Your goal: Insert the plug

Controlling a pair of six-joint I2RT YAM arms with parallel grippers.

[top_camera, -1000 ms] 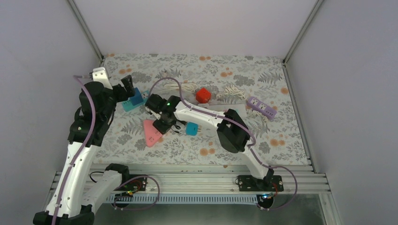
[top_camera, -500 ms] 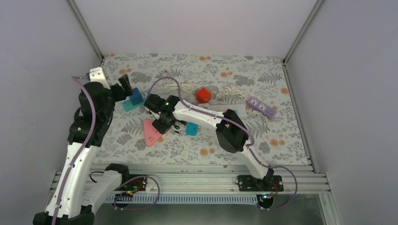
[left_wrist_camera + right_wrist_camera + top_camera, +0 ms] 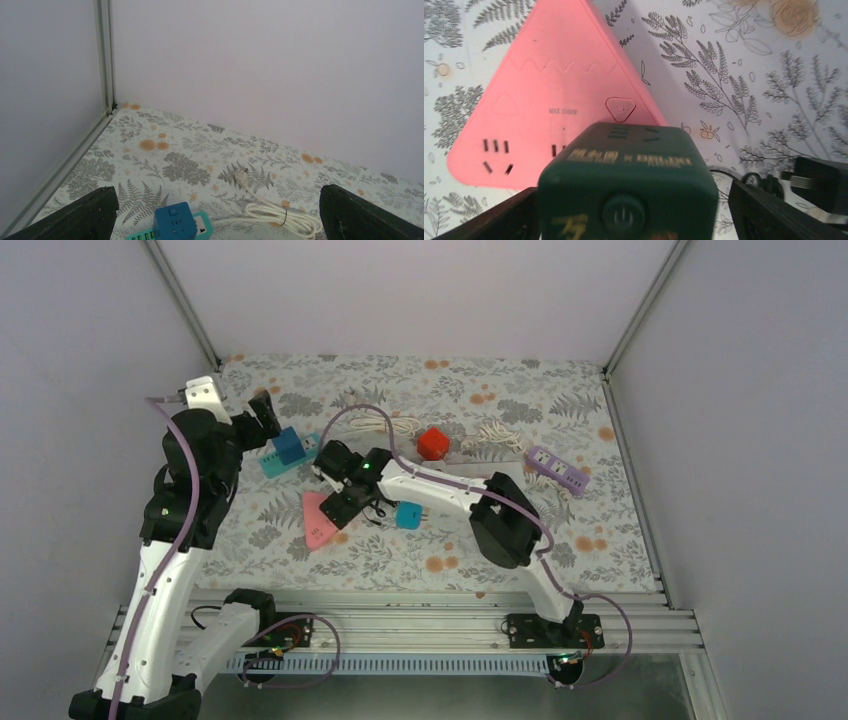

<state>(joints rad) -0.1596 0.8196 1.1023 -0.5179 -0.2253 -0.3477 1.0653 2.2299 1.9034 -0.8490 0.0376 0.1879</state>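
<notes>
Right gripper (image 3: pixel 630 200): 2 fingers spread, dark green cube socket (image 3: pixel 626 170) between them, not clamped. Pink triangular power strip (image 3: pixel 559 100) beneath and ahead. Black plug (image 3: pixel 819 177) lies on the cloth just outside its right finger. Left gripper (image 3: pixel 216 200): wide open, empty; blue cube socket (image 3: pixel 172 220) low between its fingers.

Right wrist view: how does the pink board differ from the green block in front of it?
The pink board is a flat triangle; the green block is a thick box with rounded edges. The board lies flat on the cloth; the block sits nearer the camera and covers part of the board's lower edge. The board has a triangular button, the block a round button. Both show socket slots.
</notes>
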